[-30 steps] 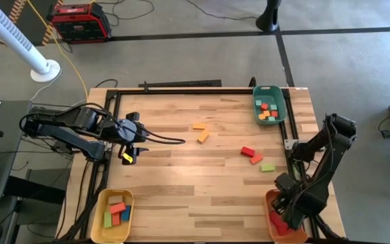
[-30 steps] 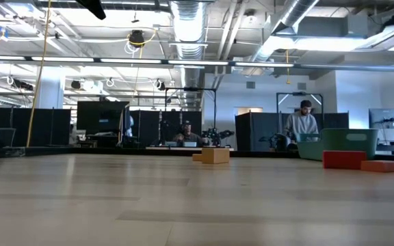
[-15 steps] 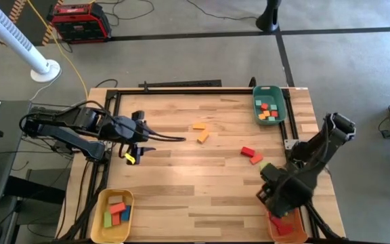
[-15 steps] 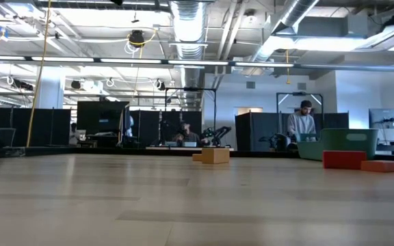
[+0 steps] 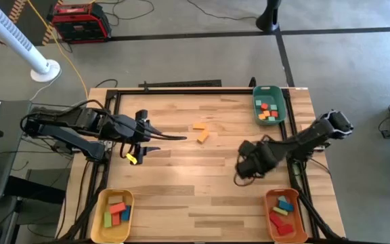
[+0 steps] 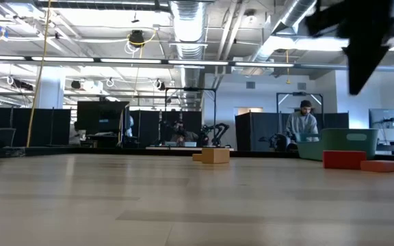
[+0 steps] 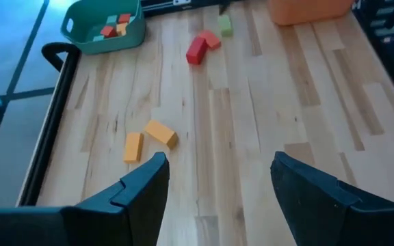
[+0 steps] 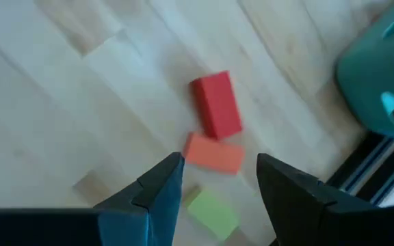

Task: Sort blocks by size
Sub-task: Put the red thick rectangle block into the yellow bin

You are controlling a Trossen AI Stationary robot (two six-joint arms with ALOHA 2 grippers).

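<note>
Fingers of the right gripper (image 8: 214, 188) stand apart with nothing between them, hovering above the table (image 5: 181, 179). Directly under that gap lies an orange block (image 8: 214, 154), and touching it on the far side is a red block (image 8: 216, 104). A light green block (image 8: 213, 213) sits just to the near side of the orange one, close between the finger bases. Farther out, past the red block, the green tray (image 8: 375, 78) holds several small blocks, and in the high view the orange tray (image 5: 286, 213) with its red, blue and yellow pieces lies behind the arm, near the table's front corner.

Left gripper (image 7: 217, 181) hangs over the opposite side of the table, its fingers also spread and empty. Ahead of it lie two orange blocks (image 7: 149, 139) close together, well short of the red cluster. Beside this arm's base, the yellow tray (image 5: 116, 209) carries more blocks.
</note>
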